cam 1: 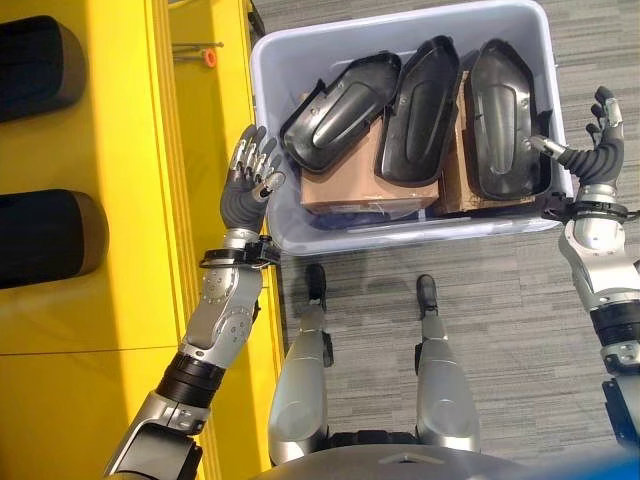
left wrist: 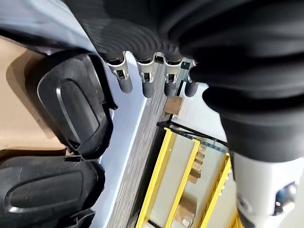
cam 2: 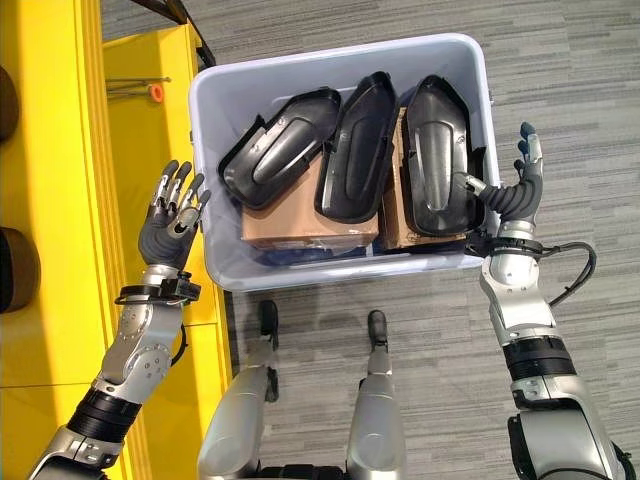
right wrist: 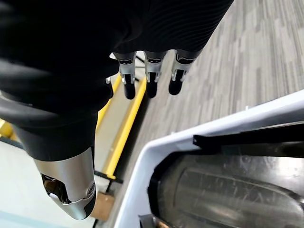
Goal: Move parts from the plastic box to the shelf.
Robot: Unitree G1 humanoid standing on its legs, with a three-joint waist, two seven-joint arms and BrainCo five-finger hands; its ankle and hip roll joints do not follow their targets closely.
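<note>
A pale plastic box (cam 1: 420,228) stands on the floor ahead. Inside it, three black moulded parts lie side by side on cardboard boxes (cam 1: 368,186): a left part (cam 1: 340,110), a middle part (cam 1: 420,105) and a right part (cam 1: 505,115). My left hand (cam 1: 245,195) is open just outside the box's left wall, fingers straight and holding nothing. My right hand (cam 1: 600,155) is open at the box's right wall, with its thumb stretched over the rim toward the right part's edge. In the right wrist view the fingers (right wrist: 152,76) point past the box rim (right wrist: 190,137).
A yellow shelf (cam 1: 120,200) runs along the left, close to my left arm. Two dark rounded parts (cam 1: 40,65) (cam 1: 45,235) lie on it. A small orange item (cam 1: 210,58) sits near the shelf's far end. Grey carpet (cam 1: 520,300) surrounds the box.
</note>
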